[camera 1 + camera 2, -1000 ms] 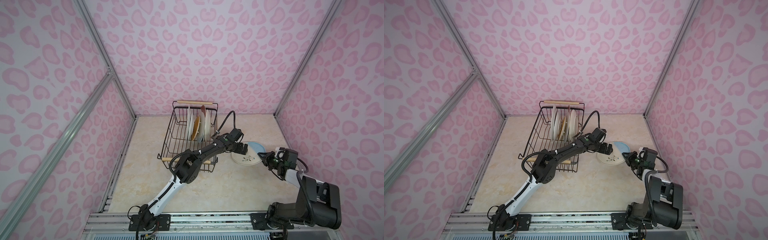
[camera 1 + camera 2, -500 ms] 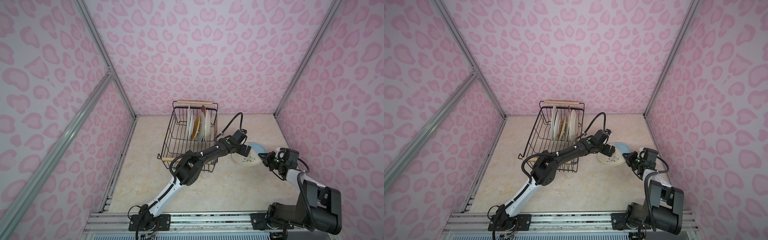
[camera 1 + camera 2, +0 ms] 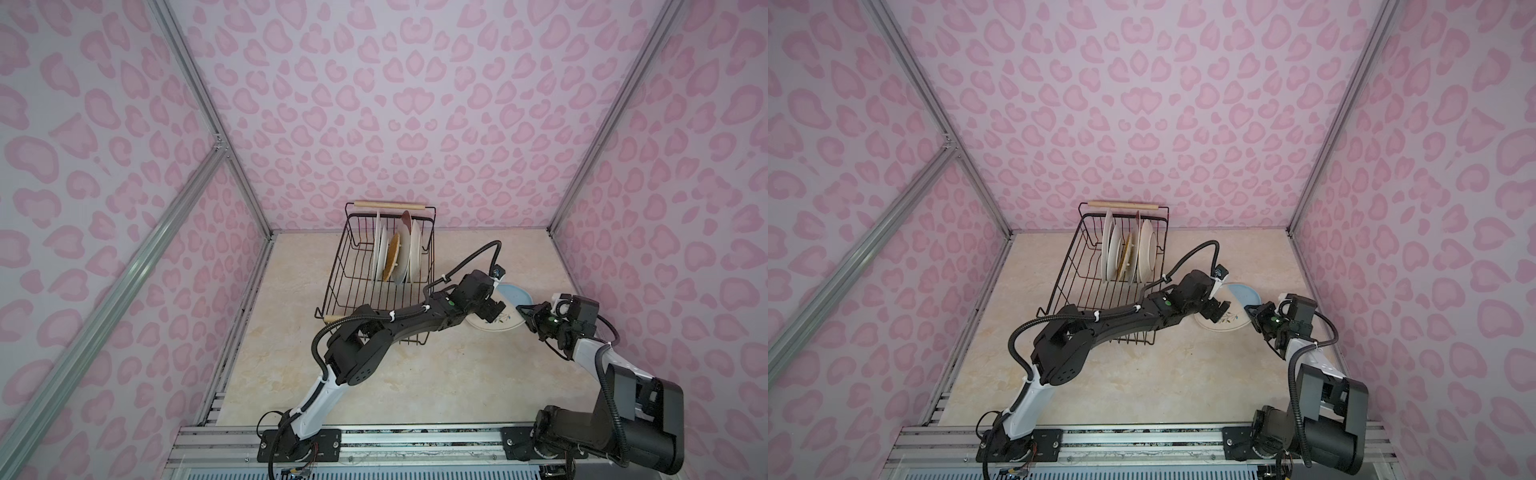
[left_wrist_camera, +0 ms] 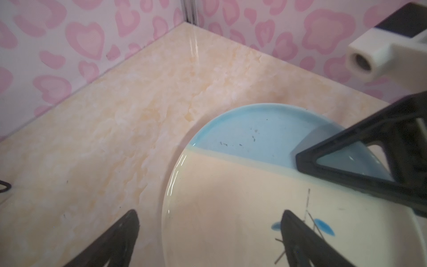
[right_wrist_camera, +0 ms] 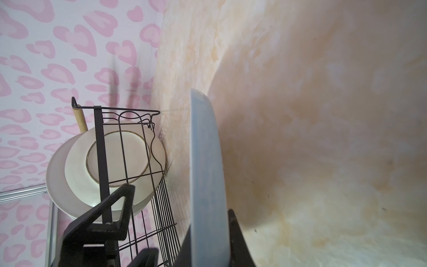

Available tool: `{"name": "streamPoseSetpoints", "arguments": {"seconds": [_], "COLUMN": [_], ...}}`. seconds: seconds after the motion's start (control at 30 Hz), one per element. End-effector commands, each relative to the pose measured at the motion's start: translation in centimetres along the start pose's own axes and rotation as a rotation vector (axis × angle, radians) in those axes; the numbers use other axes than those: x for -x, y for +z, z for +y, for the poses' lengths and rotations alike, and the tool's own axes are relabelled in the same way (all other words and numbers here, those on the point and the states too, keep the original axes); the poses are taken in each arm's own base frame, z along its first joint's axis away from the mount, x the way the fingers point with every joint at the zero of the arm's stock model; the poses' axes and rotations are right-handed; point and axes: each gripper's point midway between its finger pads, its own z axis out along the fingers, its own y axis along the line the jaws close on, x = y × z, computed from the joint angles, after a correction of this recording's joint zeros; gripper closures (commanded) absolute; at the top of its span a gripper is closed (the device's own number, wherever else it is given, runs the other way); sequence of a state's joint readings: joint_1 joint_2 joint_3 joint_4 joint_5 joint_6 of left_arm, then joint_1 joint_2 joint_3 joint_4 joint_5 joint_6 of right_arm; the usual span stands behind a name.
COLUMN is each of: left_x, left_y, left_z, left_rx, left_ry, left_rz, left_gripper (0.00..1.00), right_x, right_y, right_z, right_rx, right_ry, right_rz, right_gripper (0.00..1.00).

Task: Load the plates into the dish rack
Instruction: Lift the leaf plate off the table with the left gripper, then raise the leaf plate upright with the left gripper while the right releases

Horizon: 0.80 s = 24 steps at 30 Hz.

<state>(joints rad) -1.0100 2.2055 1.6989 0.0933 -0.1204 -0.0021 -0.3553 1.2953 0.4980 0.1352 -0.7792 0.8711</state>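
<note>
My right end effector (image 3: 524,312) pinches the far rim of the cream-and-blue sprig plate (image 3: 514,296), which is just right of the dish rack (image 3: 332,286). My left end effector (image 4: 209,213) gapes wide, straddling the plate's rack-side rim, so it is the nearer arm to the rack.

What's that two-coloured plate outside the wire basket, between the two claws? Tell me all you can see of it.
The plate is round, shallow and glossy, like glazed ceramic: one part pale blue, the rest cream with a thin sprig bearing blue leaves, plus a few dark specks. It is held face up above the marbled table, right of the dish rack. The right gripper is shut on its blue rim; the open left gripper straddles its cream edge. Whether it is held quite flat is unclear.
</note>
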Motion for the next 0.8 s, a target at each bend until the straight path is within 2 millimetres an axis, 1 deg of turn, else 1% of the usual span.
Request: {"name": "streamPoseSetpoints", "arguments": {"seconds": [0.0,0.23,0.37,0.4,0.43,0.5,0.6,0.7,0.77], "left_x": [19.6,19.4,18.3,16.6,15.7,14.0,11.2,9.6,9.0], "left_y": [-18.3,-21.6,-21.8,-21.1,-20.8,-20.9,-20.8,-21.6,-22.5], "left_z": [2.2,1.9,2.1,2.1,2.1,2.2,2.3,2.2,1.8], "left_rx": [0.018,0.001,0.023,0.024,0.026,0.030,0.037,0.033,0.018], "left_ry": [-0.003,0.052,0.075,0.083,0.090,0.099,0.126,0.170,0.208], "left_rz": [-0.571,-0.674,-0.664,-0.627,-0.608,-0.585,-0.542,-0.541,-0.557], "left_gripper": [0.03,0.03,0.03,0.03,0.03,0.03,0.03,0.03,0.03], "right_x": [0.5,0.4,0.3,0.4,0.5,0.8,1.1,1.1,1.3], "right_y": [-0.3,-0.7,-1.1,-1.4,-1.7,-2.3,-3.2,-4.3,-5.0], "right_z": [2.3,2.8,3.3,3.7,4.1,5.1,7.4,10.0,11.8], "right_rx": [0.082,0.091,0.094,0.097,0.098,0.094,0.099,0.099,0.112], "right_ry": [-0.048,-0.052,-0.059,-0.064,-0.070,-0.084,-0.104,-0.136,-0.149], "right_rz": [-0.001,-0.001,-0.006,-0.010,-0.016,-0.031,-0.052,-0.069,-0.088], "right_gripper": [1.00,1.00,1.00,1.00,1.00,1.00,1.00,1.00,1.00]}}
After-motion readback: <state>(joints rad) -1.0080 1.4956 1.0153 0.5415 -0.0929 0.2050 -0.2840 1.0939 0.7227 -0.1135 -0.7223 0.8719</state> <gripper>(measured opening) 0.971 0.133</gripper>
